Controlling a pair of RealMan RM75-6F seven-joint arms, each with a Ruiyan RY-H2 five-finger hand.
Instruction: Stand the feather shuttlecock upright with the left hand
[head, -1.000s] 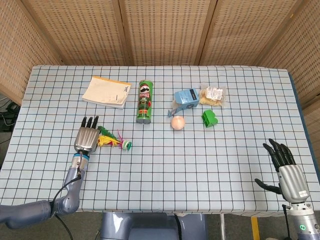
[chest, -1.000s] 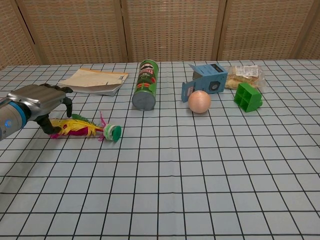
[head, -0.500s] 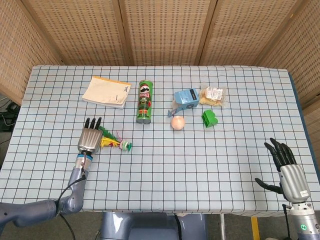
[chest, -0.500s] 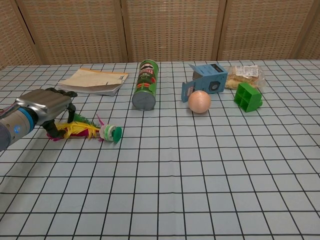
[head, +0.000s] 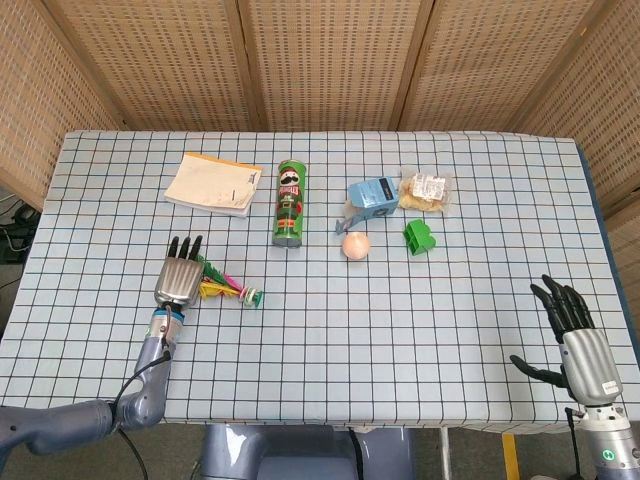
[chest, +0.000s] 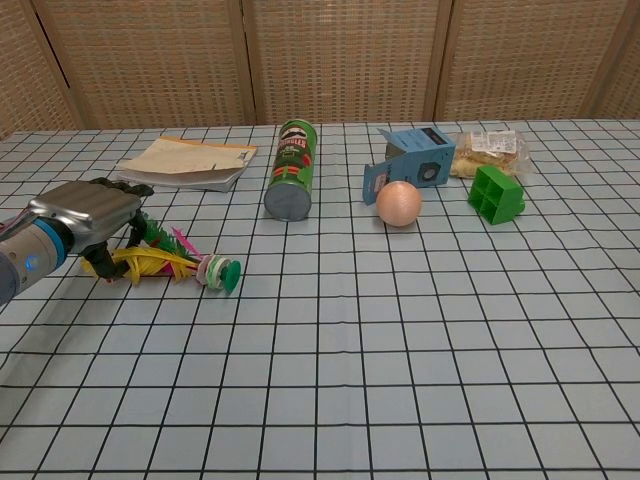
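Note:
The feather shuttlecock (chest: 175, 263) lies on its side on the checked tablecloth, green base (chest: 224, 274) to the right, yellow, pink and green feathers to the left. In the head view the shuttlecock (head: 228, 290) sits left of centre. My left hand (chest: 85, 215) covers the feather end, fingers and thumb curled down around the feathers; from above the left hand (head: 177, 277) hides little of them. My right hand (head: 582, 345) is at the near right edge, fingers spread, holding nothing.
A green chip can (chest: 290, 170) lies beyond the shuttlecock, with a paper booklet (chest: 185, 162) to its left. Further right are a peach ball (chest: 399, 203), a blue box (chest: 415, 160), a snack bag (chest: 490, 150) and a green block (chest: 495, 193).
The left hand has closed in over the feathers and drawn slightly toward me. The shuttlecock has shifted with it and its feathers have turned. The right hand has barely moved.

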